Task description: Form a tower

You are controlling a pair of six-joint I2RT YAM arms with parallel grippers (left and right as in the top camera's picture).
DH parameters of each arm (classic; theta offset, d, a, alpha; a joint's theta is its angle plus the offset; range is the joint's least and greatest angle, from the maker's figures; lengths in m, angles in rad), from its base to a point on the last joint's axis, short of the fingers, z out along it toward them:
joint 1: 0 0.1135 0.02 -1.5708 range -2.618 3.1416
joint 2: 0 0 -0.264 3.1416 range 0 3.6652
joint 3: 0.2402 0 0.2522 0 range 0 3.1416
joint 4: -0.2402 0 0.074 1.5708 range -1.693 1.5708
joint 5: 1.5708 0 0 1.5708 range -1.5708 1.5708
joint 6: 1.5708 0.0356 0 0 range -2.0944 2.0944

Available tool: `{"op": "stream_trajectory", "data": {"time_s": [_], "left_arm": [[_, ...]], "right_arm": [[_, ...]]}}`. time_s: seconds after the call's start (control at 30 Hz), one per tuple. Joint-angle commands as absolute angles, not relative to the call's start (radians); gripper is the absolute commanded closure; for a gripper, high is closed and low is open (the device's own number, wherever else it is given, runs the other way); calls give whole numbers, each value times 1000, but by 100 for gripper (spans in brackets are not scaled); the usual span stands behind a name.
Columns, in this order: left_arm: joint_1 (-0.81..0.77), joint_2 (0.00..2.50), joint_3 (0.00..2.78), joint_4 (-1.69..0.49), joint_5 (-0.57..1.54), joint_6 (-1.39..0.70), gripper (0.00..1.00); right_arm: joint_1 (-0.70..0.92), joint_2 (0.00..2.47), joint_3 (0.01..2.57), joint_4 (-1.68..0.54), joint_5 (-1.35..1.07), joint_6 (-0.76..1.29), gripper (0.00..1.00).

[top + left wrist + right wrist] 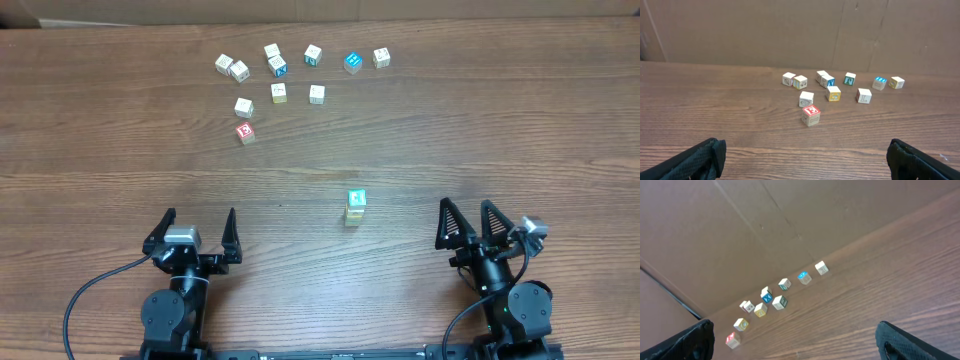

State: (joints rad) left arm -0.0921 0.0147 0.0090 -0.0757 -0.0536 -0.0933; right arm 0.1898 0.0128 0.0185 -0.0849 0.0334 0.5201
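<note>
Your tower (355, 206) stands alone near the middle of the surface (120, 150), a narrow column of small wooden cubes seen from above: a teal face on top and a yellowish side just below it. From this steep angle you cannot count the cubes in it, and neither wrist view takes it in.

Well beyond it, toward the far edge, the loose cubes lie scattered in a rough band, none stacked. The red-faced cube (245, 132) sits nearest you, with a pale cube (243, 107) just behind it. Further along you have a yellow-faced cube (279, 93), a blue-faced cube (352, 62) and a plain light one (381, 58) at the right end. All are square-edged blocks of light wood with printed faces.

The surface is dark brown woodgrain with long streaks running side to side; a flat brown board (790, 30) backs it.

Your left tool (196, 232) rests at the near edge, well left of the tower, black fingers spread wide and holding nothing. Your right tool (465, 222) sits at the near right, likewise fully spread and empty, apart from the tower.
</note>
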Motion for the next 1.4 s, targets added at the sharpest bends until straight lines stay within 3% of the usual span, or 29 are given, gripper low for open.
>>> {"op": "stream_trajectory", "data": {"time_s": [0.0,0.5,1.37], "left_arm": [[-99,4,5,-74,-55,-70,0],[-99,4,5,-74,-55,-70,1],[-99,4,5,-74,-55,-70,0]], "right_arm": [[181,2,7,-81,41,517,0],[65,3,8,-81,41,517,0],[120,3,8,-81,40,517,0]]}}
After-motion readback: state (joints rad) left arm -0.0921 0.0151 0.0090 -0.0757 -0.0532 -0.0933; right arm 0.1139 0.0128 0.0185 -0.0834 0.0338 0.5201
